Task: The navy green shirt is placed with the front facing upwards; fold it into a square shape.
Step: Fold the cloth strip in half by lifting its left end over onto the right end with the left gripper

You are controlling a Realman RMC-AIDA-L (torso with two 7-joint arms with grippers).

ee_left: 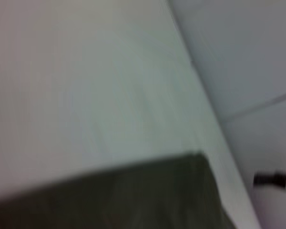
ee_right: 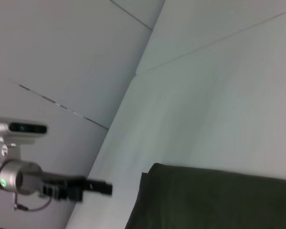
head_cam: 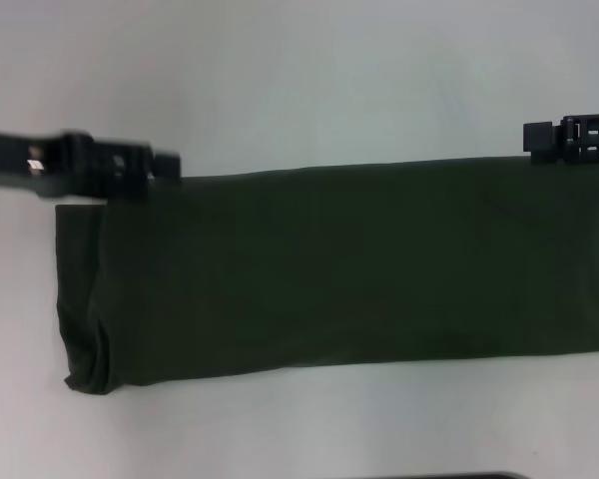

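- L gripper (head_cam: 165, 163) at shirt's far-left corner, well above cloth; fingers: can't tell.
- R gripper (head_cam: 539, 137) at far-right corner; same, can't tell.
- Navy green shirt (head_cam: 339, 274) folded into long band across white table (head_cam: 299, 80), lettering hidden.

The navy green shirt (head_cam: 339, 274) is a flat, dark olive green from end to end, with no lettering or print showing on the side that faces up; its folded left end looks a touch darker. It lies on a plain white table (head_cam: 280, 80). The left gripper (head_cam: 165, 165) and the right gripper (head_cam: 539, 140) are both black. A silver arm joint (ee_right: 12, 174) carries a small green light.
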